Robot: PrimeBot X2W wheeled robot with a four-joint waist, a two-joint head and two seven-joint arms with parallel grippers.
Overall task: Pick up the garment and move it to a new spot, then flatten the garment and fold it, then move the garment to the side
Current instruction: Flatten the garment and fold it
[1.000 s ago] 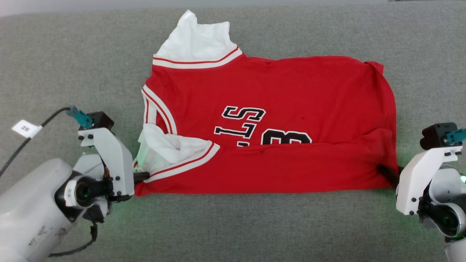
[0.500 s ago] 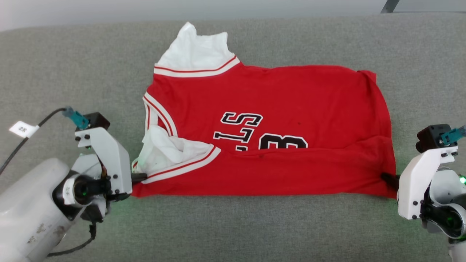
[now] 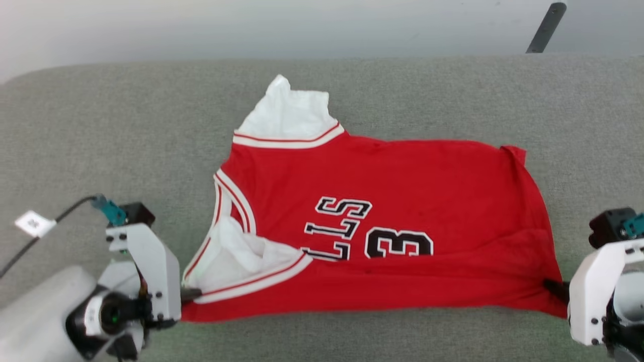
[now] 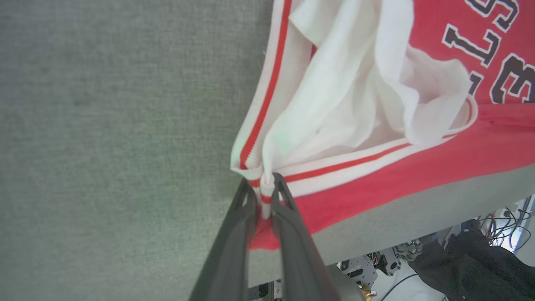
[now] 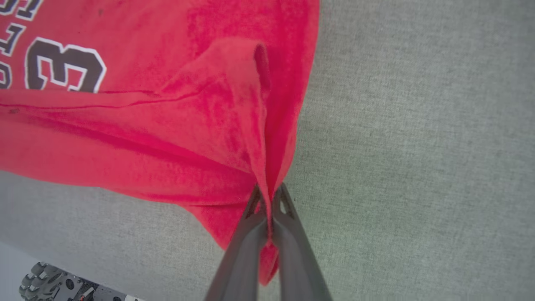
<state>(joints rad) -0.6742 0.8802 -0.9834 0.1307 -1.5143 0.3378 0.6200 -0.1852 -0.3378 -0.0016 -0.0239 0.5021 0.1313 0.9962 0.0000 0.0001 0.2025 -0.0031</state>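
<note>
Under everything lies a grey fabric surface; the garment, a red jersey, rests at its middle, close to the near edge. A near fold hides the bottom of the black lettering, and both arms are cut off by the frame. The left gripper is pinched tight on the striped sleeve trim, and the right gripper on the red hem corner. Compared with one second ago the camera has tilted, and more of the "3" is uncovered.

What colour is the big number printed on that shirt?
The number is black with a white outline, on the red garment. The head view shows it best.
</note>
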